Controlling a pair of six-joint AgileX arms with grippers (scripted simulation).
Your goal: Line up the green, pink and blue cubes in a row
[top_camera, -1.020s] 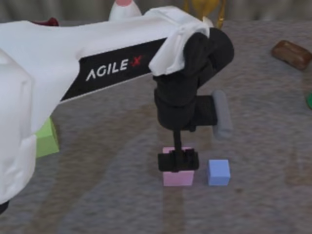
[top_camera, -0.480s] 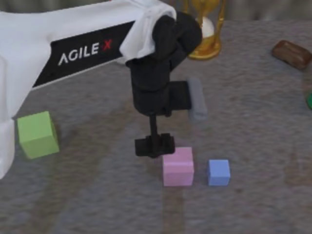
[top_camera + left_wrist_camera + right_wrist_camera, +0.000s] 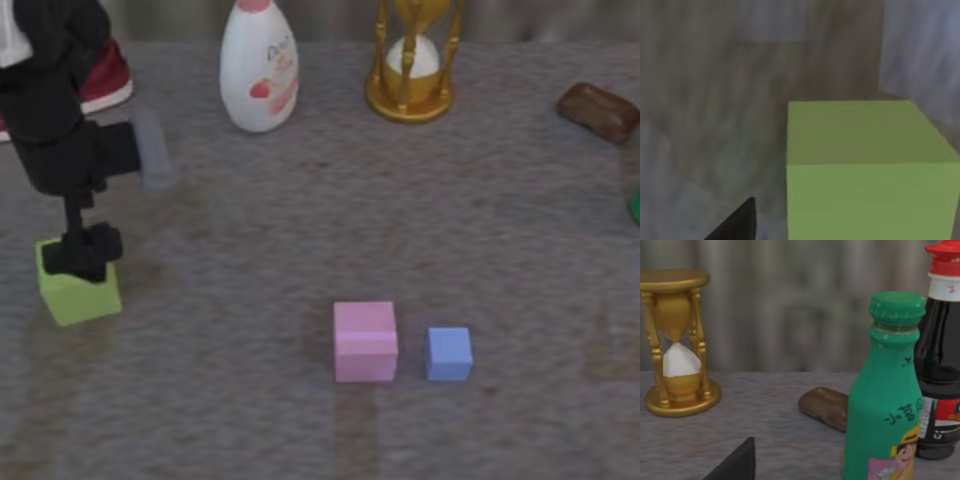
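The left gripper was held just over the green cube at the far left, its fingers' state not told, while the pink cube and blue cube were already paired, so a grab was probably needed next.

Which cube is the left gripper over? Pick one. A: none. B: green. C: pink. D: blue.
B: in the top view the left gripper is right above the green cube at the table's left, far from the pink cube and the blue cube.
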